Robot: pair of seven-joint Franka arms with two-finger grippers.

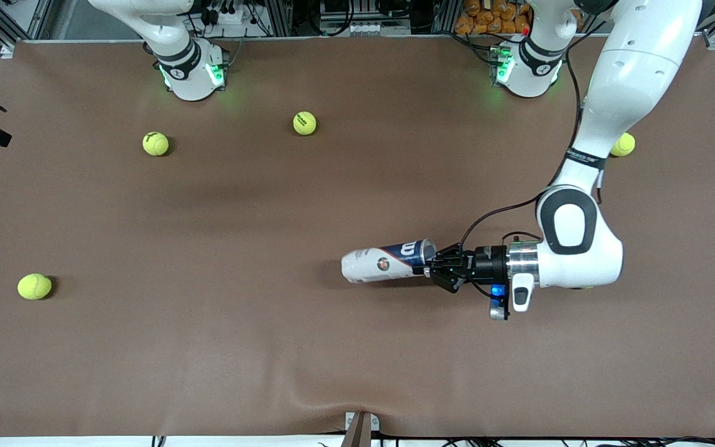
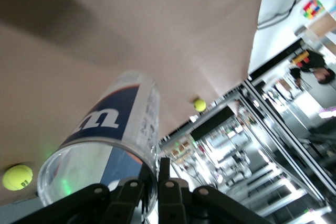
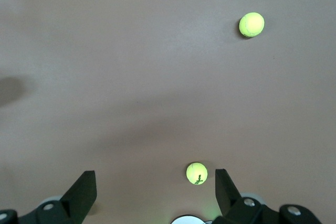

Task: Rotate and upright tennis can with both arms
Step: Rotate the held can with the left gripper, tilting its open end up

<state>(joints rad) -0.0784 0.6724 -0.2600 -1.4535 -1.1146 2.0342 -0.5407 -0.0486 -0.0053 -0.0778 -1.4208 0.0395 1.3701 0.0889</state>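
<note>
Tennis can [image 1: 388, 262] is held in the air over mid-bench, long axis along the bench, open rim pinched in the left tool [image 1: 432, 268]; right tool [image 3: 156, 195] released, waiting well apart.

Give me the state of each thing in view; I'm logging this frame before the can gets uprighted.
tennis can: held roughly sideways in the air, open mouth toward the left arm's end, rim pinched.
left gripper: shut on the can's rim, well above the table.
right gripper: open, empty, waiting high over the table.
tennis balls: four loose on the table, none in the can.
</note>
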